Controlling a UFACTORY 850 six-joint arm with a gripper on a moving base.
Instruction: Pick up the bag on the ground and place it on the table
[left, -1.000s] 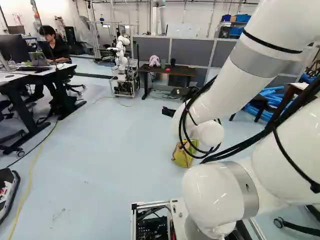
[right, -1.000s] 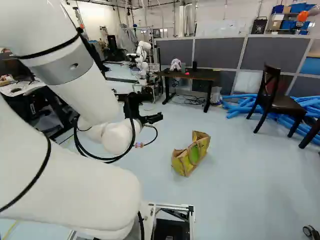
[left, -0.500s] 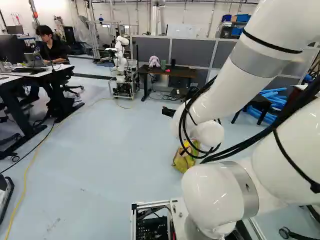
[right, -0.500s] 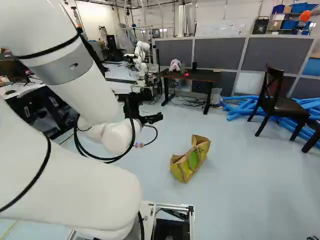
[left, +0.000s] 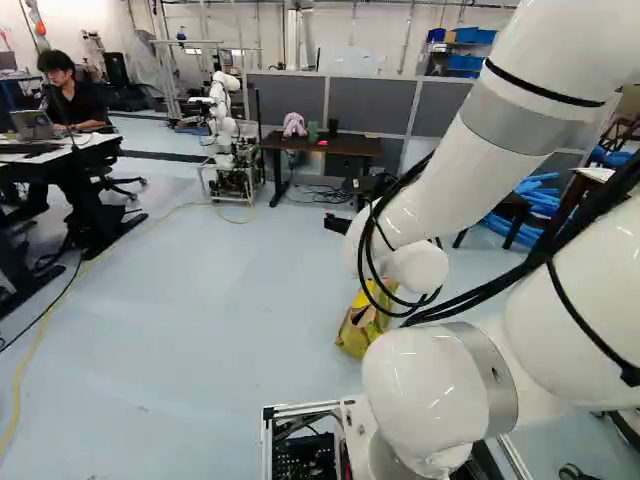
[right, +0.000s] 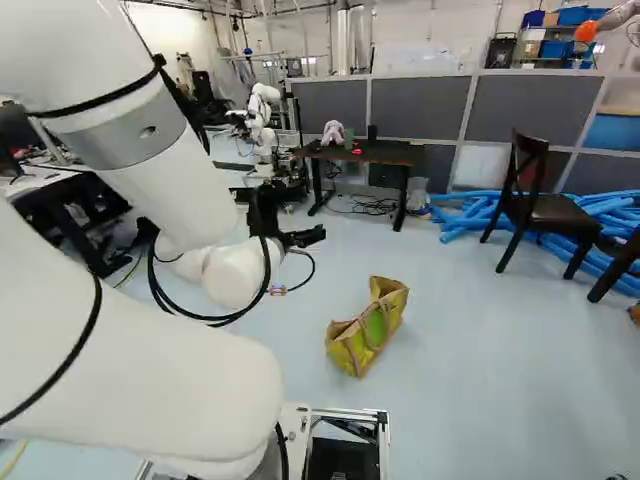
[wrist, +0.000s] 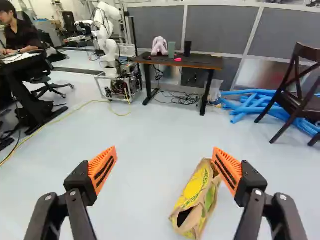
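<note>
My gripper (right: 305, 238) hangs above the floor, beyond the white arm in the right base view. In the wrist view the gripper (wrist: 164, 148) is open, its orange-padded fingers wide apart and holding nothing. The yellow and brown paper bag (right: 366, 332) stands on the floor, lower than the gripper and off to its right side; the wrist view has the bag (wrist: 196, 199) near the right finger, some way below it. Part of the bag is hidden by the arm in the left base view. A dark table (wrist: 195, 62) stands farther ahead against the grey partitions.
On the table are a pink plush toy (wrist: 159, 46), a green cup (wrist: 171, 49) and a black cup. Another robot (wrist: 106, 40) stands left of the table. Blue tubes (wrist: 250, 102) and a dark chair (wrist: 300, 95) are to its right. A desk with a seated person is at the far left.
The base has moved forward and turned slightly right; the bag appears nearer, and the far scene has shifted left. The arm keeps its pose against its lowest joint.
</note>
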